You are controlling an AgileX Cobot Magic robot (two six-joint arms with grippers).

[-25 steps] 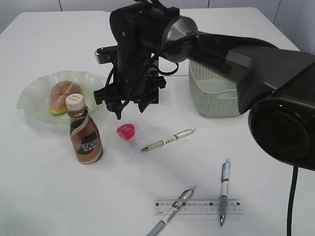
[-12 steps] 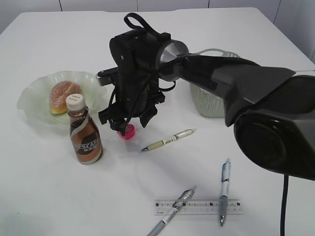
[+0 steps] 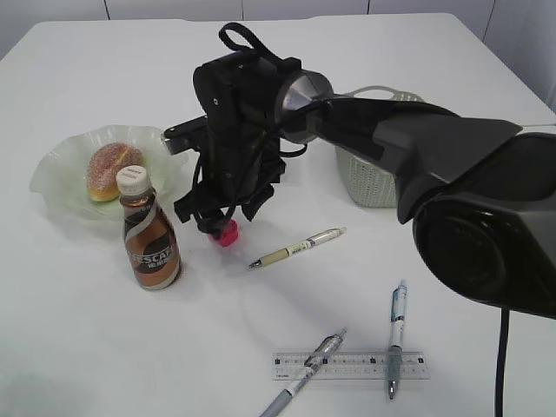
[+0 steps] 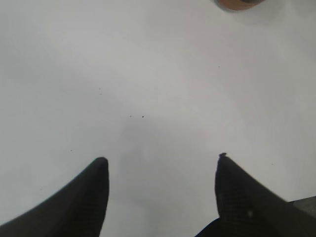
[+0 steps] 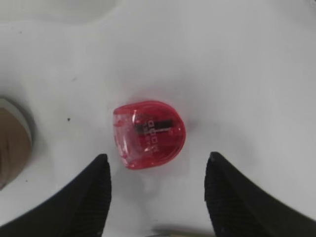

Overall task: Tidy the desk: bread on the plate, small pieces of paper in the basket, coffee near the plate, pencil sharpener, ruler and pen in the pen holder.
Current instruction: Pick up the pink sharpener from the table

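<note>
1. Exterior view: your right gripper [image 3: 219, 228] hangs low over the red pencil sharpener [image 3: 227, 233], its jaws spread and pointing down at the desk [image 3: 87, 330]. I read this as the approach for a pick, so the sharpener can go to the pen holder, which is mostly hidden behind the gripper. The bread [image 3: 109, 169] lies on the plate [image 3: 52, 178] and the coffee [image 3: 148, 233] stands just beside it, so those two steps look done. The basket [image 3: 369, 178] sits behind the arm. One pen [image 3: 297, 247] lies near the sharpener; two more pens [image 3: 395, 337] [image 3: 304, 372] cross the ruler [image 3: 349, 365] at the front edge.

2. Left wrist view: your left gripper [image 4: 160, 165] is spread wide over bare desk and holds nothing. Only the coffee's rim [image 4: 239, 4] shows, at the top edge, well apart from the tips.

3. Right wrist view: the sharpener [image 5: 149, 133] lies flat between the two fingertips [image 5: 94, 185], slightly ahead of them and clear of both. Nothing is pinched yet. It sits a little nearer the left-hand tip, so centre before you close.
</note>
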